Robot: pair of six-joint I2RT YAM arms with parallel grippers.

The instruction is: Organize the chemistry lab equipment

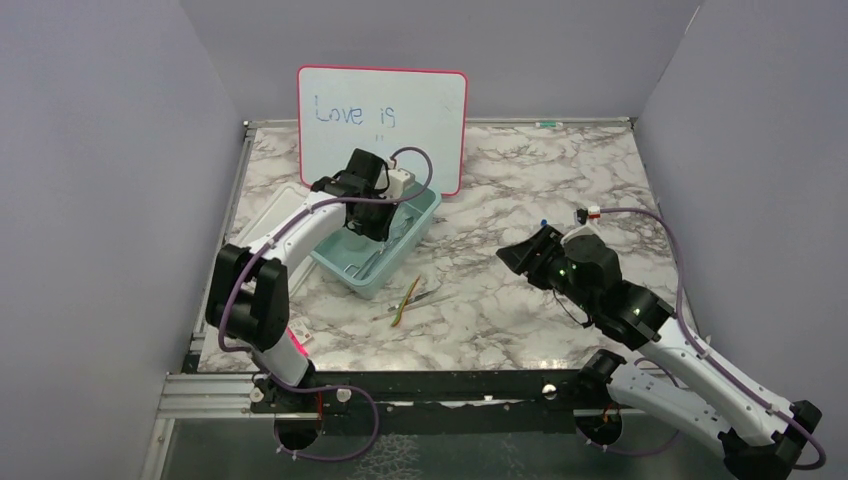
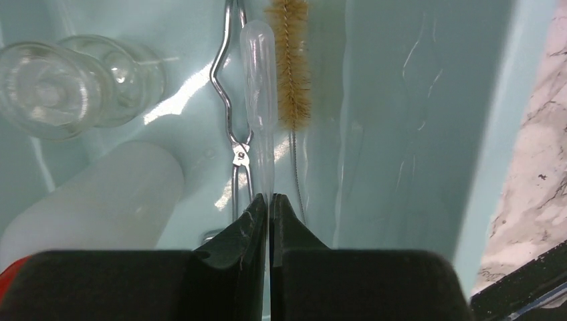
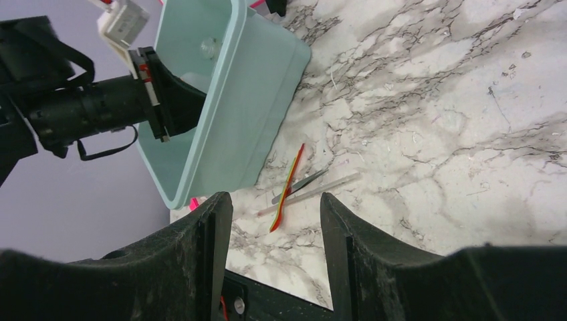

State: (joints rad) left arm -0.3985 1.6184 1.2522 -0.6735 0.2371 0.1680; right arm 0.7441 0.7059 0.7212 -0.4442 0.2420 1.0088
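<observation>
Marble table's [image 1: 560,220] bin [image 2: 414,100] holds flask [image 2: 47,90], brush [image 2: 291,60]; left claw [image 2: 269,207] pinches pipette [image 2: 257,73]; right claw [image 3: 275,200] gapes.

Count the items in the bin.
5, in the left wrist view: flask at the picture's left, bottle below it, tongs in the middle, brush beside them, and pipette between, pinched by the left gripper. The gripper may hide more.
</observation>
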